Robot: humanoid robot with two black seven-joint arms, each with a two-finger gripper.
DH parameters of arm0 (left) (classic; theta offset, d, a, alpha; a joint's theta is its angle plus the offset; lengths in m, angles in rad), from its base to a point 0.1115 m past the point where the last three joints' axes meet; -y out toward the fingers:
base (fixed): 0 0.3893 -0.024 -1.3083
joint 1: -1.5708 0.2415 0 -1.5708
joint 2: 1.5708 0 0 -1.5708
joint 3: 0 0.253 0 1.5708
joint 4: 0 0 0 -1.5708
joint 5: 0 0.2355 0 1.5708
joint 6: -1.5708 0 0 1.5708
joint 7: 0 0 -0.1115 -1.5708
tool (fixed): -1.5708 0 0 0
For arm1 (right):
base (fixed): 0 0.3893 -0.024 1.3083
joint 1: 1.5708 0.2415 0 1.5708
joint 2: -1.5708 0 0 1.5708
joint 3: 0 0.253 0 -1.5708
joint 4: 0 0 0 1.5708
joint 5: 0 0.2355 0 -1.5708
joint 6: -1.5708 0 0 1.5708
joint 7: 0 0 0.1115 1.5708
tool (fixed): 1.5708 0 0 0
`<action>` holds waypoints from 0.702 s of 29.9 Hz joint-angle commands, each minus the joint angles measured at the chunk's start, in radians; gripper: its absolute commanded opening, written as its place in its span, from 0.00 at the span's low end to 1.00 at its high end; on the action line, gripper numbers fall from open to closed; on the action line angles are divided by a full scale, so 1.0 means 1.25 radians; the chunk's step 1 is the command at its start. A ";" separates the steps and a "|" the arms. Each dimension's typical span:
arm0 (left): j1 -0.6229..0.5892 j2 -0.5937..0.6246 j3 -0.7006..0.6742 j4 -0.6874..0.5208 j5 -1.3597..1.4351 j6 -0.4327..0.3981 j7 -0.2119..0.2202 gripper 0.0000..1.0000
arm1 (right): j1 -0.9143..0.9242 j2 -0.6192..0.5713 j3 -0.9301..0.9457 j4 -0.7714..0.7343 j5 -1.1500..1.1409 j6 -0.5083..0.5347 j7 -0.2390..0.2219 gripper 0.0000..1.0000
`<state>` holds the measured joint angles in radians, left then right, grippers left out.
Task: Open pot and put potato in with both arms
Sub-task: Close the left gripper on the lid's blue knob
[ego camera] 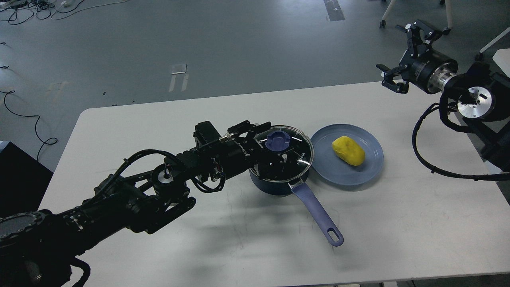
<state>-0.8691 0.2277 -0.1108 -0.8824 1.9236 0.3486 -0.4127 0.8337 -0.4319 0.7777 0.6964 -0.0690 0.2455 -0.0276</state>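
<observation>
A dark blue pot with a long purple-blue handle stands mid-table, with a glass lid on it. The lid's blue knob sits between the fingers of my left gripper. The upper finger lies just behind the knob; the lower one is dark against the pot. The jaws look slightly apart from the knob. A yellow potato lies on a blue plate right of the pot. My right gripper is open and empty, high above the table's far right corner.
The white table ends close behind the pot and plate. My right arm's cable loops over the table's right edge. Beyond the table is grey floor with cables at the far left.
</observation>
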 commanded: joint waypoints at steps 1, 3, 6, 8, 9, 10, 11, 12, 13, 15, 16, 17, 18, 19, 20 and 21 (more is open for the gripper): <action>0.001 -0.002 0.000 0.021 -0.001 0.018 -0.002 0.98 | 0.002 0.001 0.000 0.000 0.000 -0.001 0.000 1.00; 0.001 -0.002 0.000 0.021 -0.001 0.022 -0.004 0.98 | 0.002 -0.001 0.000 0.000 0.000 -0.001 0.000 1.00; 0.001 -0.002 0.000 0.021 -0.001 0.023 -0.005 0.98 | 0.002 -0.003 0.000 0.000 0.000 -0.001 0.000 1.00; 0.006 -0.002 0.002 0.021 -0.001 0.023 -0.006 0.98 | 0.002 -0.004 0.000 0.000 0.000 -0.001 0.000 1.00; 0.006 -0.002 0.004 0.021 -0.001 0.025 -0.007 0.98 | 0.002 -0.004 0.000 0.000 0.000 -0.001 0.000 1.00; 0.006 -0.003 0.011 0.021 -0.001 0.030 -0.007 0.98 | 0.002 -0.005 -0.001 0.000 0.000 -0.001 0.000 1.00; 0.004 -0.003 0.025 0.021 -0.001 0.035 -0.007 0.98 | 0.002 -0.005 -0.001 0.000 0.000 -0.001 0.000 1.00; 0.003 -0.003 0.031 0.021 -0.001 0.038 -0.007 0.98 | 0.002 -0.005 -0.001 0.000 0.000 -0.001 0.000 1.00; 0.003 -0.003 0.042 0.021 -0.002 0.041 -0.007 0.98 | 0.001 -0.005 -0.001 0.000 0.000 0.000 0.000 1.00; 0.003 -0.004 0.043 0.022 -0.004 0.043 -0.006 0.98 | 0.001 -0.005 -0.001 0.000 0.000 -0.001 0.000 1.00; 0.004 -0.004 0.043 0.022 -0.004 0.043 -0.006 0.98 | -0.001 -0.005 -0.001 0.000 0.000 -0.001 0.000 1.00; 0.004 -0.004 0.043 0.026 -0.005 0.043 -0.006 0.98 | -0.001 -0.005 -0.001 -0.001 0.000 -0.001 0.000 1.00; 0.004 -0.005 0.043 0.028 -0.005 0.043 -0.006 0.98 | -0.001 -0.005 -0.001 -0.001 0.000 -0.001 0.000 1.00; 0.004 -0.005 0.043 0.030 -0.006 0.043 -0.006 0.98 | -0.001 -0.005 -0.001 -0.001 0.000 -0.001 0.000 1.00; 0.004 -0.007 0.043 0.032 -0.007 0.043 -0.004 0.98 | -0.001 -0.005 -0.001 -0.001 0.000 0.000 0.000 1.00; 0.004 -0.007 0.043 0.032 -0.007 0.043 -0.004 0.98 | -0.001 -0.005 -0.001 -0.001 0.000 0.000 0.000 1.00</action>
<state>-0.8639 0.2210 -0.0570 -0.8468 1.9167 0.4016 -0.4200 0.8333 -0.4389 0.7761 0.6952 -0.0690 0.2438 -0.0276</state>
